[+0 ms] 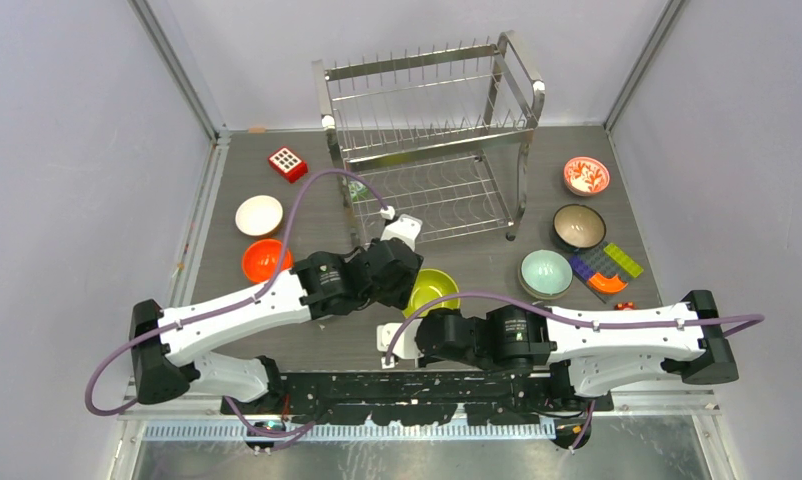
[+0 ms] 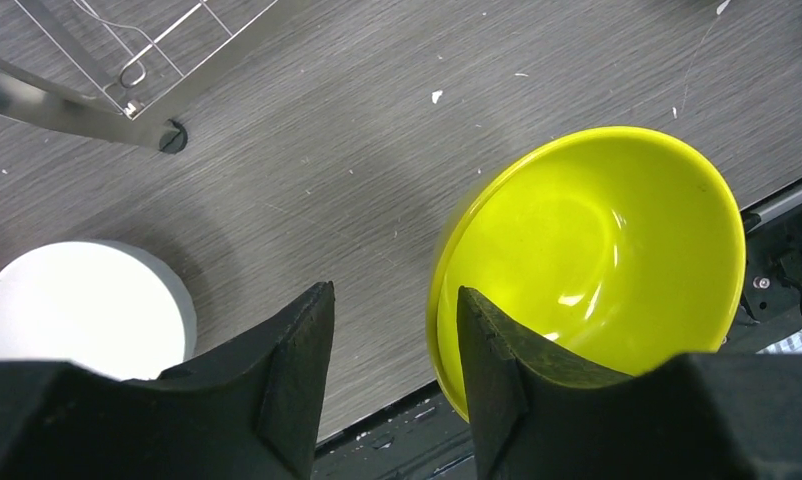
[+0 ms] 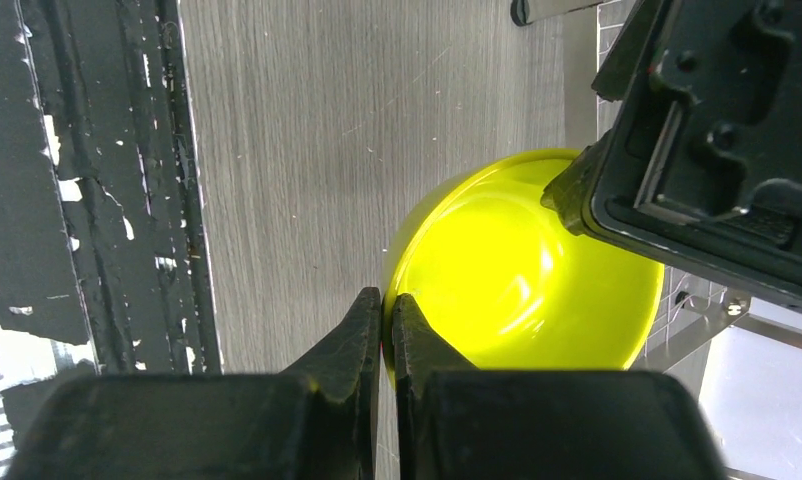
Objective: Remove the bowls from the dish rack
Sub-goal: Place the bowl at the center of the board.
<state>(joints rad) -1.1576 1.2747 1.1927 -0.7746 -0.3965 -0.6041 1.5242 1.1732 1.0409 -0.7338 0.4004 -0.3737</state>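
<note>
The lime-yellow bowl [image 1: 435, 288] sits low over the table in front of the dish rack [image 1: 427, 110], between my two arms. My right gripper [image 3: 385, 298] is shut on its near rim, which is pinched between the two fingers. My left gripper [image 2: 392, 300] stands open astride the opposite rim. One finger [image 2: 497, 350] is inside the bowl [image 2: 597, 250] and the other is outside, with a gap to the rim. The rack's wire shelves show no bowls on them.
A white bowl [image 1: 259, 215] and an orange bowl [image 1: 265, 260] rest at the left. Teal [image 1: 546, 273], dark brown [image 1: 578, 226] and red-and-white [image 1: 586, 176] bowls rest at the right beside flat toy bricks [image 1: 607, 265]. A red dotted block [image 1: 287, 163] lies left of the rack.
</note>
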